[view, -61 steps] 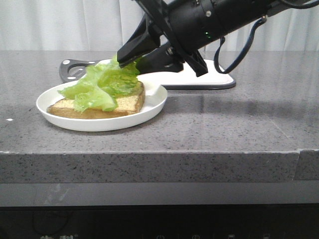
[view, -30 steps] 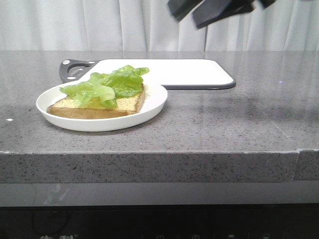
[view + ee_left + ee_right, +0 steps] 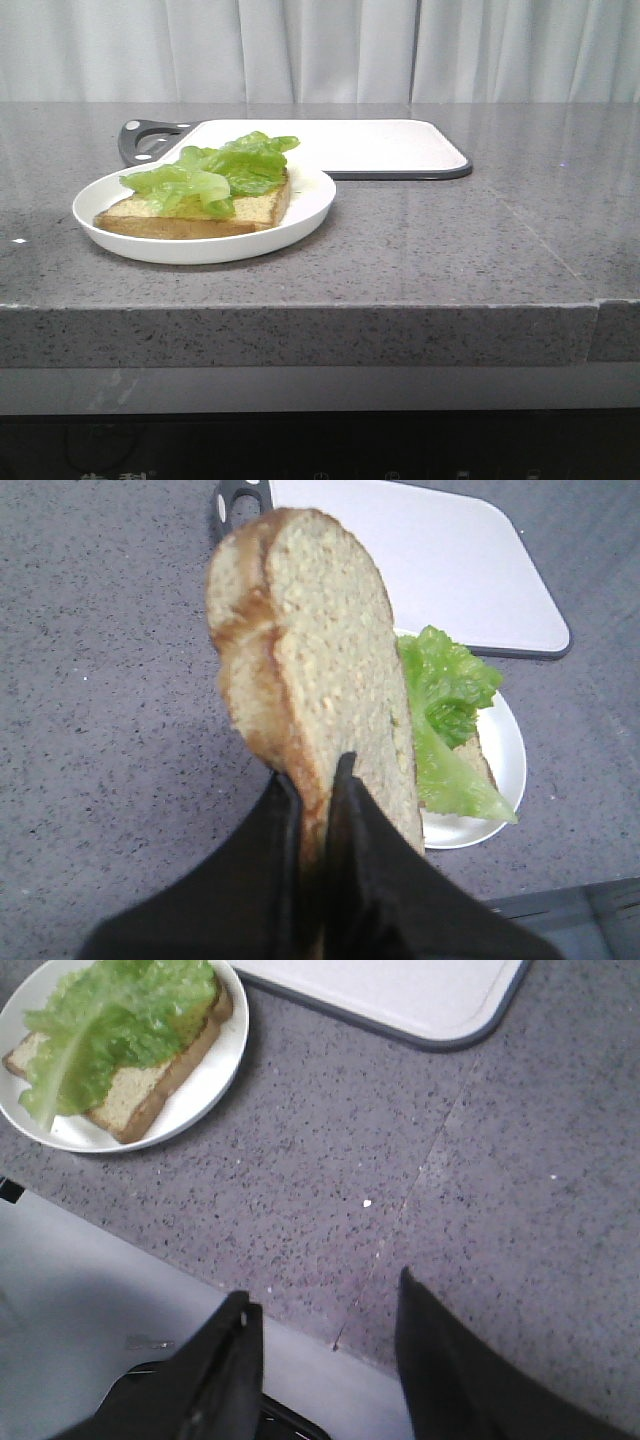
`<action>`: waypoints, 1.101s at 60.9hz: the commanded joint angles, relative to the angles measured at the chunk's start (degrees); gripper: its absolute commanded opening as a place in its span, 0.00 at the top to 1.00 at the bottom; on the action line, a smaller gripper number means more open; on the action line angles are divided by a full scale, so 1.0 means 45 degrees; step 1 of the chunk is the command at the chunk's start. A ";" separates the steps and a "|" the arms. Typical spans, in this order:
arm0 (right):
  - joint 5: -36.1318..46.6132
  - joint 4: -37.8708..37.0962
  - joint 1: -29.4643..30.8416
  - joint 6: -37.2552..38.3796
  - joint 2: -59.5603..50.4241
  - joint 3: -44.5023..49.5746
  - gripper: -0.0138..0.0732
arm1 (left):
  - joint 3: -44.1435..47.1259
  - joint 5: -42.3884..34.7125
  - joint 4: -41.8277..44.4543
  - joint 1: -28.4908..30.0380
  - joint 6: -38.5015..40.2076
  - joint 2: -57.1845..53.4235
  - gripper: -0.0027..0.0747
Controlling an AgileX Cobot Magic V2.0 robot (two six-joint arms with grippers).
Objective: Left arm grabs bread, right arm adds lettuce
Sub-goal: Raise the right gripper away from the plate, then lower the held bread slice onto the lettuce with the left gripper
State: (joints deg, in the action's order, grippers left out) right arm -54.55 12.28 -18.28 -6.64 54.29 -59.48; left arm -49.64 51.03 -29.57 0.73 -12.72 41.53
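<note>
Currently held: bread [image 3: 310,670], clamped edge-on in my left end effector [image 3: 318,780], to the left of the plate [image 3: 300,222]. Lettuce [image 3: 215,170] lies on the slice on that plate. My right end effector [image 3: 325,1345] gapes empty, well aside. Advice: lower flat, squarely over leaves.

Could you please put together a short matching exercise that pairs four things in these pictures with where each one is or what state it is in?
Things:
1. lettuce
2. bread slice in the left claw
3. cutting board
4. right claw

States:
a. open, holding nothing
b. lying on the bread on the white plate
c. held on edge above the counter
d. flat on the counter behind the plate

Pairs: 1-b, 2-c, 3-d, 4-a
</note>
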 commanded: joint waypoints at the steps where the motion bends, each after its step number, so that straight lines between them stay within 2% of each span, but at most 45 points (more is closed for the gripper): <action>1: 0.0593 -0.0067 0.0074 0.0075 -0.0862 0.0323 0.45 | -0.0328 -0.1003 -0.1199 0.0011 -0.0090 0.0103 0.99; 6: 0.0715 -0.0067 0.0074 0.0075 -0.1355 0.0792 0.45 | -0.0328 -0.0822 -0.2381 -0.0094 -0.1135 0.0538 0.99; 20: 0.0816 -0.0052 0.0074 0.0075 -0.1731 0.1296 0.45 | -0.0328 -0.0094 -0.7263 -0.0528 -0.4699 0.2774 0.99; 28: 0.0854 -0.0052 0.0074 0.0075 -0.1718 0.1342 0.45 | -0.0468 0.0490 -0.9232 -0.0808 -0.6401 0.4433 0.99; 48: 0.0854 -0.0052 0.0074 0.0075 -0.1718 0.1342 0.45 | -0.1981 0.1159 -0.9826 -0.1304 -0.6858 0.8303 0.99; 67: 0.0868 -0.0064 0.0074 0.0075 -0.1717 0.1342 0.45 | -0.2444 0.1531 -1.0262 -0.1304 -0.6890 1.0523 0.99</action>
State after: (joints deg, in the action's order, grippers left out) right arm -54.30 11.66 -18.28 -6.35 47.07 -52.13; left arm -58.51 55.60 -71.39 -4.68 -43.32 89.25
